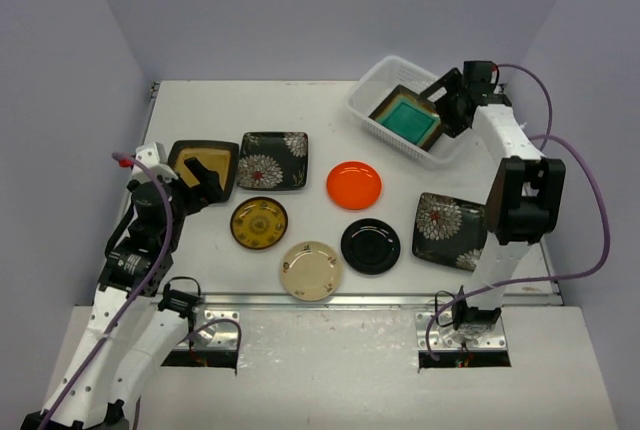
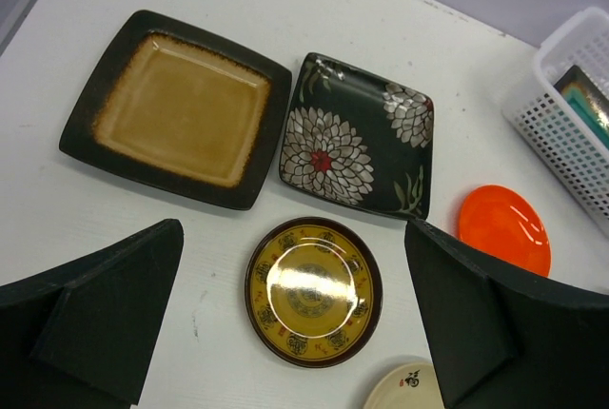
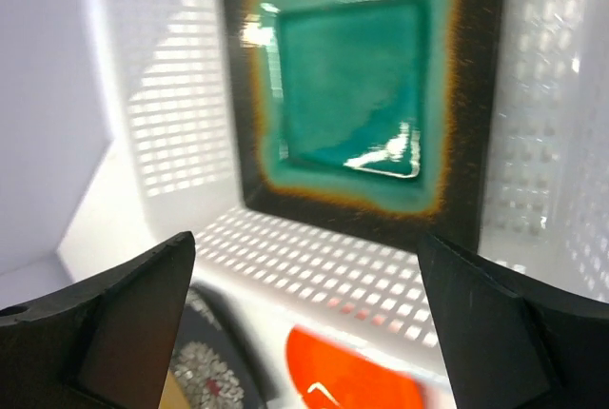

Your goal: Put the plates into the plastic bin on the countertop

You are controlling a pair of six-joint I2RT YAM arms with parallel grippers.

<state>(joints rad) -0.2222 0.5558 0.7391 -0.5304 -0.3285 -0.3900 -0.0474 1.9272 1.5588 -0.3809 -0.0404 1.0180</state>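
Note:
The teal square plate (image 1: 408, 118) lies in the plastic bin (image 1: 372, 84) at the back right of the countertop (image 1: 200, 110). My right gripper (image 1: 449, 108) hangs open just above the bin's right end; the right wrist view shows the teal plate (image 3: 352, 86) beyond my empty open gripper (image 3: 306, 243). My left gripper (image 1: 196, 186) is open and empty beside the mustard plate (image 1: 205, 163). In the left wrist view that gripper (image 2: 293, 238) hovers over the patterned round plate (image 2: 314, 290).
Loose on the countertop are a black floral square plate (image 1: 272, 160), an orange plate (image 1: 354, 185), a patterned round plate (image 1: 259, 223), a cream plate (image 1: 311, 270), a black round plate (image 1: 370, 246) and a second floral plate (image 1: 446, 229) beside the right arm.

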